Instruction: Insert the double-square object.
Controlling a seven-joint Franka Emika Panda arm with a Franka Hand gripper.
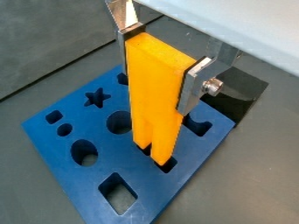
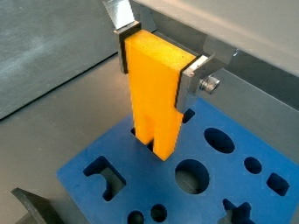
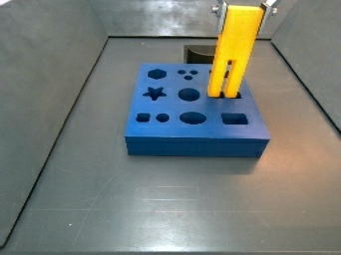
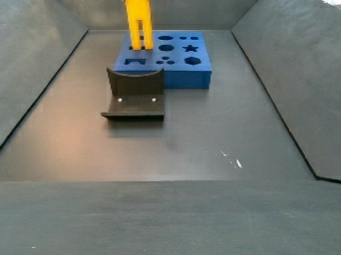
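The double-square object is a tall bright yellow piece held upright, its two prongs pointing down. My gripper is shut on its upper end, one silver finger on each side, as both wrist views show. The prong tips are at the top face of the blue block, at a pair of square holes near one edge. I cannot tell how deep they sit. In a side view the yellow piece stands on the far right part of the blue block, with the gripper at the top edge of the picture.
The blue block has several other shaped holes: star, circles, hexagon, square. The dark fixture stands on the floor right beside the blue block; it also shows in a wrist view. Grey sloping walls surround the floor.
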